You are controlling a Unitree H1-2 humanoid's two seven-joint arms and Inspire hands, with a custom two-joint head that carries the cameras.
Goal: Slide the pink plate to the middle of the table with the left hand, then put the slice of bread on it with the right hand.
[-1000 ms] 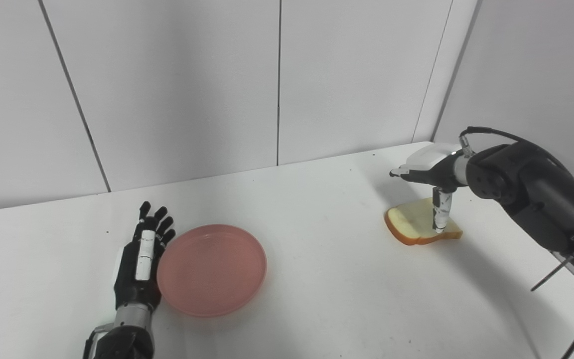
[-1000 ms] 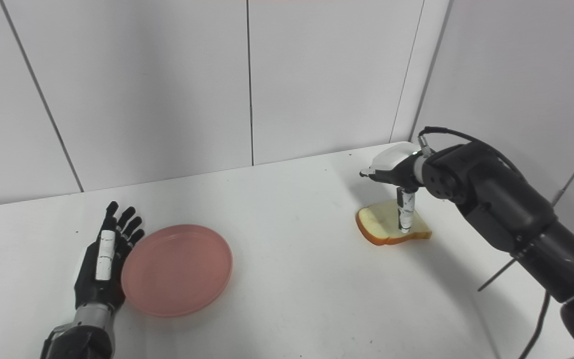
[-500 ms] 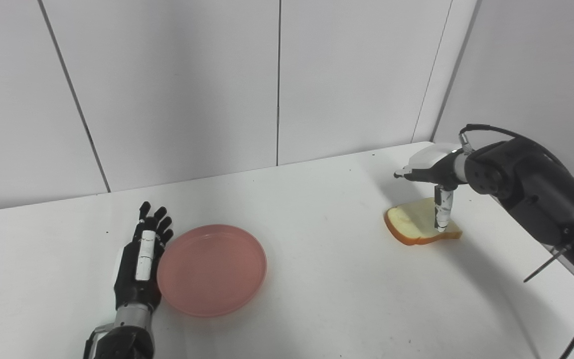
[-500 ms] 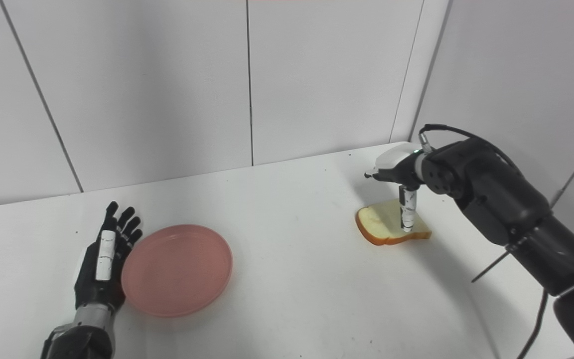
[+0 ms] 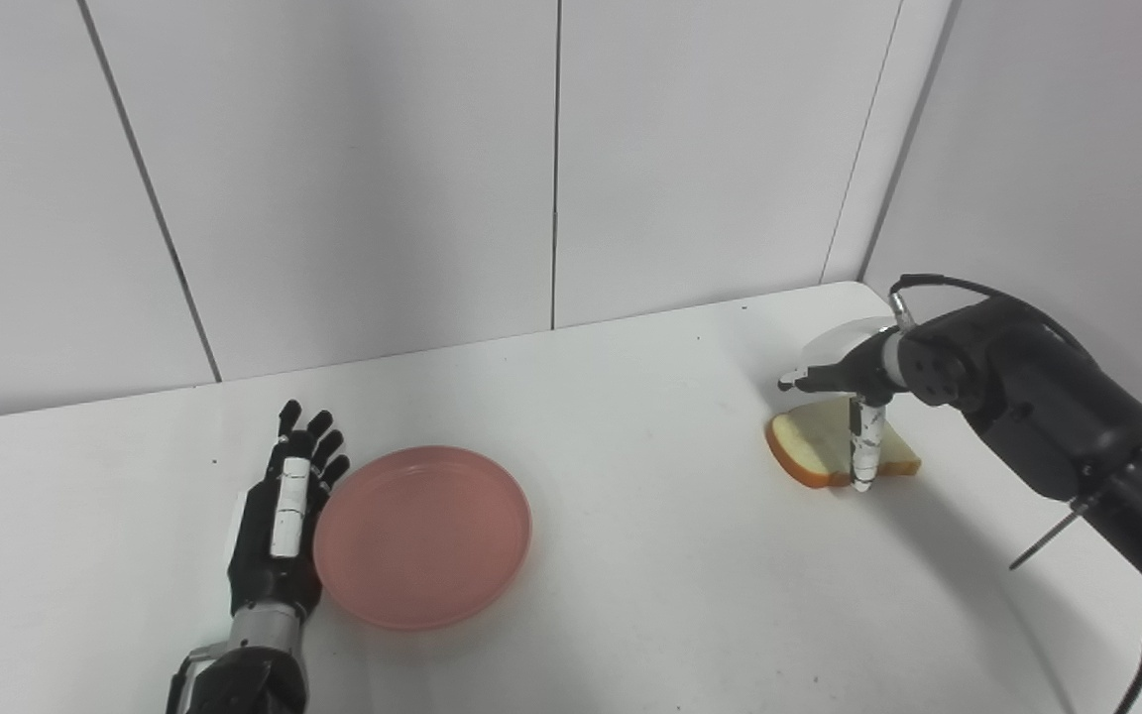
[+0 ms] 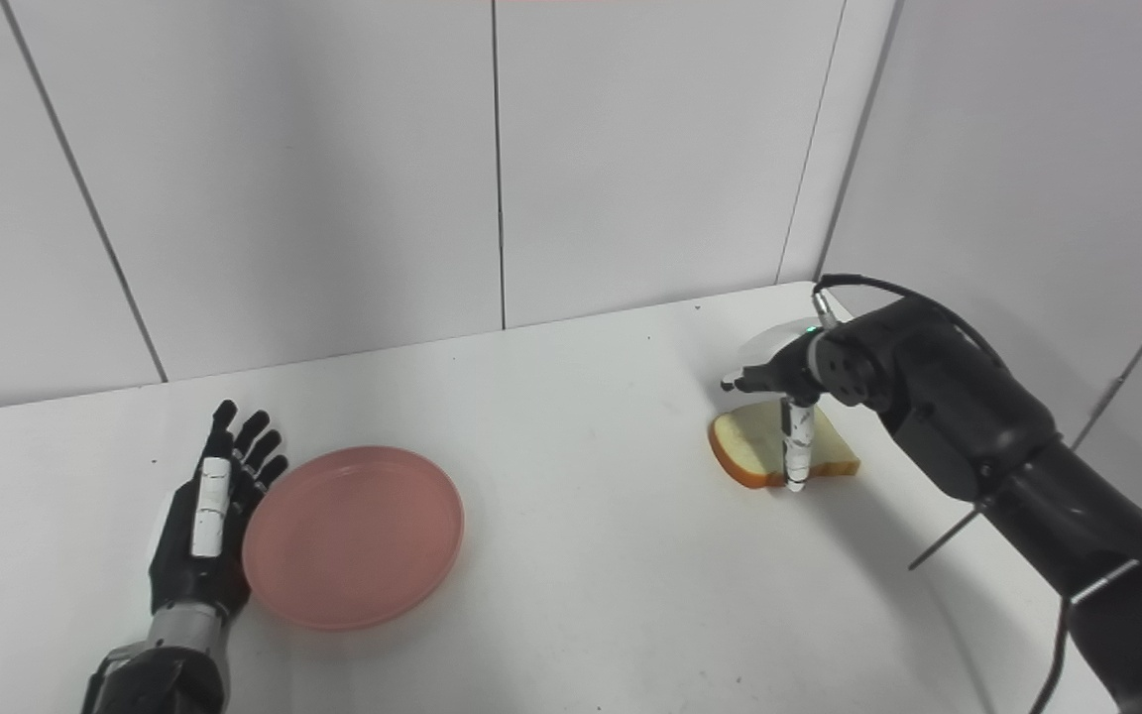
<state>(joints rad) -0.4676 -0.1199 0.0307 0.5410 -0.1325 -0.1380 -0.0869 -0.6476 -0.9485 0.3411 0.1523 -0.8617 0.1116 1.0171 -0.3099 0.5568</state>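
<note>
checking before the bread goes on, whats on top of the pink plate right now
Nothing shows on the pink plate; its whole top is bare. The left hand is turned on edge beside its left rim. The table under it is covered.

You have bare tabletop [image 5: 650, 535] between the pink plate [image 5: 421, 535] and the slice of bread [image 5: 834, 451], wide enough for a hand. The left hand [image 5: 279, 521] blocks the plate's left rim. Walls [image 5: 551, 159] close in just behind and beside the bread.

The black-and-white right hand [image 5: 844, 382] has lowered and shifted toward the table's near side. Its downward-pointing thumb [image 5: 863, 451] now stands at the near edge of the tan-crusted slice of bread [image 5: 814, 446].
</note>
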